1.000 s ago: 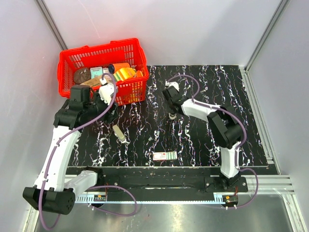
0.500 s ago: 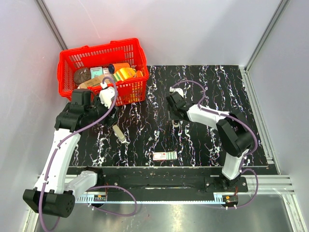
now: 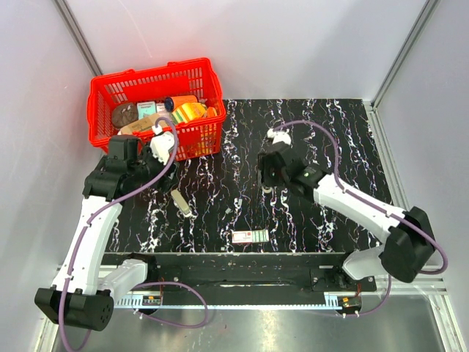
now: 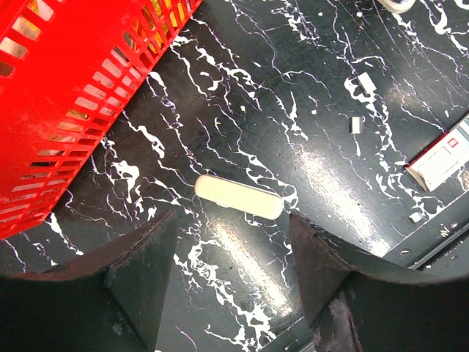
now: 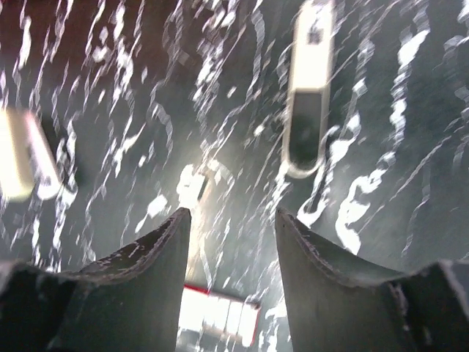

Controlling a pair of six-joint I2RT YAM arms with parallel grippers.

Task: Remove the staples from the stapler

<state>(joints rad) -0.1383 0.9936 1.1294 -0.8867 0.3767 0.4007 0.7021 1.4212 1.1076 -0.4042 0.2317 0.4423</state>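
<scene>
Beige-topped stapler [image 3: 181, 203] lies flat on the counter [image 3: 330, 132], left of centre, with nothing gripping it. Left gripper [image 4: 229, 227] hangs over it, released, fingers spread and holding nothing. Right gripper [image 5: 232, 216], over mid-counter, is likewise spread and bare. Small pale bits [image 4: 356, 125] lie near the white box [image 3: 250, 236] at the near edge; they are too small to tell whether they are staples. I judge the unloading well along or done: another stapler lies opened out under the right gripper, with small pieces already out on the counter. Counter is glossy black with white veining and glare patches. Red basket [image 3: 102, 92] of goods sits far left, and pale grey walls [image 3: 293, 44] enclose 3 sides.
</scene>
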